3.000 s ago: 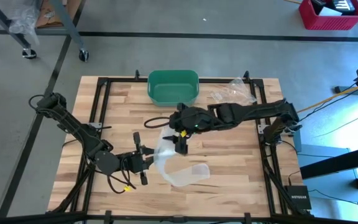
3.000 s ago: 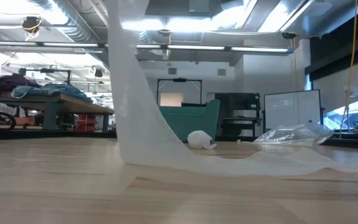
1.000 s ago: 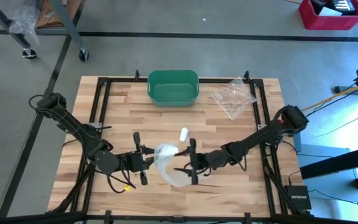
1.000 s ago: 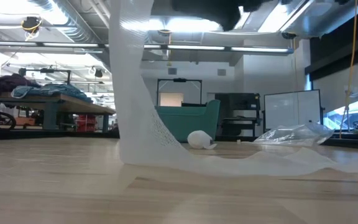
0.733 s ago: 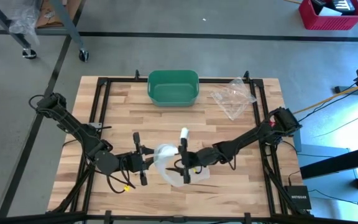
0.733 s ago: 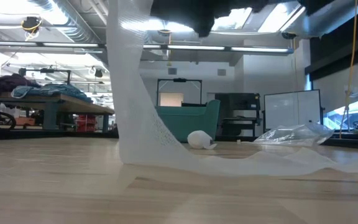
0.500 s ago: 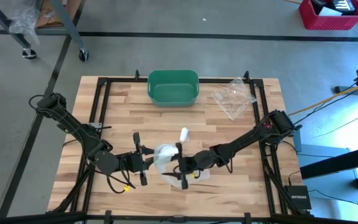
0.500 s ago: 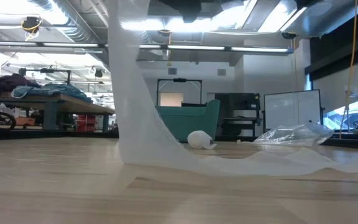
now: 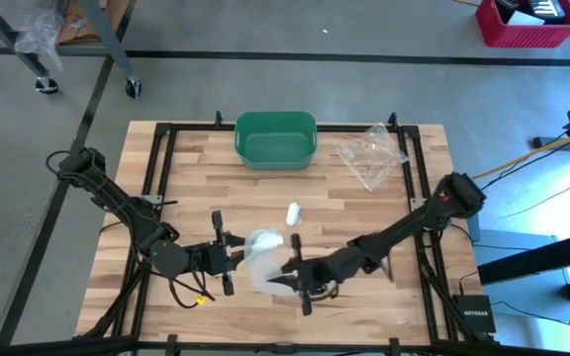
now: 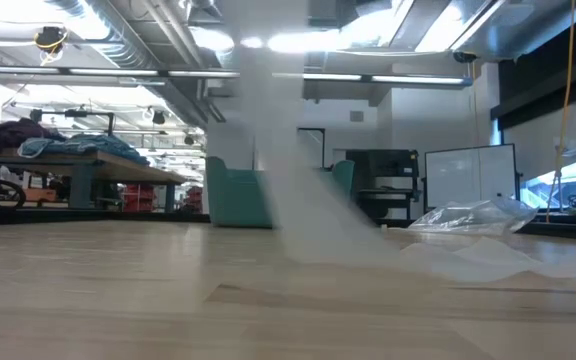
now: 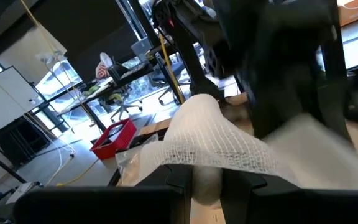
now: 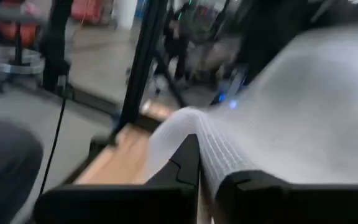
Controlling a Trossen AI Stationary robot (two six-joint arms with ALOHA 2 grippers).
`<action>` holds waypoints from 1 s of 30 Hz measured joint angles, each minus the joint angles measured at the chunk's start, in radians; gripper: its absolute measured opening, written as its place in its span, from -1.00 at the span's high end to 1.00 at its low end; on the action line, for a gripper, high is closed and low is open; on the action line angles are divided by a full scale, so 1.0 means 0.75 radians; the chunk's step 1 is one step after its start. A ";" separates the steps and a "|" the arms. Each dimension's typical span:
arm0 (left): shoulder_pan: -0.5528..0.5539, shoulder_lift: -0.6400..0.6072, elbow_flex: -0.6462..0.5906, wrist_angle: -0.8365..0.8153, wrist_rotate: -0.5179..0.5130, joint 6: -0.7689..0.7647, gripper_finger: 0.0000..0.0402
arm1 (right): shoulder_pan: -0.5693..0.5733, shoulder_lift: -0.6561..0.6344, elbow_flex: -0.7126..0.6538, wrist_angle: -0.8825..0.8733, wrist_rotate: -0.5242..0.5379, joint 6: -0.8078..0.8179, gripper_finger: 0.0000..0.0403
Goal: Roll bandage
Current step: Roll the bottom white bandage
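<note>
A white gauze bandage has its rolled end (image 9: pixel 262 240) in mid-air at the table's near middle, with my left gripper (image 9: pixel 239 253) shut on it. From the roll a loose strip (image 9: pixel 268 279) runs to my right gripper (image 9: pixel 285 280), which is shut on it. In the low view the strip (image 10: pixel 303 190) shows as a blurred band rising off the wood, and its tail (image 10: pixel 488 262) lies flat on the table. My left gripper pinches the rolled end (image 11: pixel 207 179) between its two fingers, coming level from the table's left. The roll is clear of the table, and gauze drapes over it. My right gripper pinches the loose strip (image 12: pixel 209 155) between its two fingers (image 12: pixel 187 160), coming level from the table's right. The gauze spreads wide beyond the fingers and is lifted off the wood there.
A green bin (image 9: pixel 276 138) stands at the far middle, and a clear plastic bag (image 9: pixel 372 153) lies at the far right. A small white piece (image 9: pixel 292 212) lies on the wood between the bin and the grippers. Black frame rails (image 9: pixel 156 178) edge the table.
My right gripper has come in toward the roll, shut on the loose strip, then gone down and toward the near edge while rolling. The strip, which stood draped from the roll to the table, has been swung sideways, its tail still on the wood. The roll has stayed put.
</note>
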 joint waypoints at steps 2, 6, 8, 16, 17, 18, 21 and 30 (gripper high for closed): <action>-0.001 0.000 0.000 -0.007 0.000 -0.003 0.78 | 0.019 -0.060 0.002 0.009 0.027 -0.008 0.92; -0.008 0.000 0.000 -0.065 0.001 -0.026 0.78 | 0.032 -0.186 0.004 -0.067 0.043 -0.007 0.97; -0.012 0.000 0.000 -0.106 0.003 -0.023 0.78 | 0.027 -0.260 0.004 -0.107 0.081 0.010 0.95; -0.037 0.000 0.000 -0.178 0.154 -0.026 0.78 | -0.074 -0.475 0.146 -0.540 0.181 0.127 0.92; -0.045 0.000 0.000 -0.177 0.162 -0.025 0.78 | -0.092 -0.488 0.166 -0.597 0.193 0.144 0.92; -0.056 0.000 0.000 -0.177 0.165 -0.025 0.78 | -0.110 -0.498 0.184 -0.652 0.208 0.159 0.92; -0.081 0.000 0.000 -0.177 0.196 -0.032 0.78 | -0.166 -0.516 0.202 -0.755 0.242 0.212 0.92; -0.138 0.000 0.020 -0.185 0.391 -0.159 0.78 | -0.311 -0.481 0.203 -0.996 0.180 0.425 0.60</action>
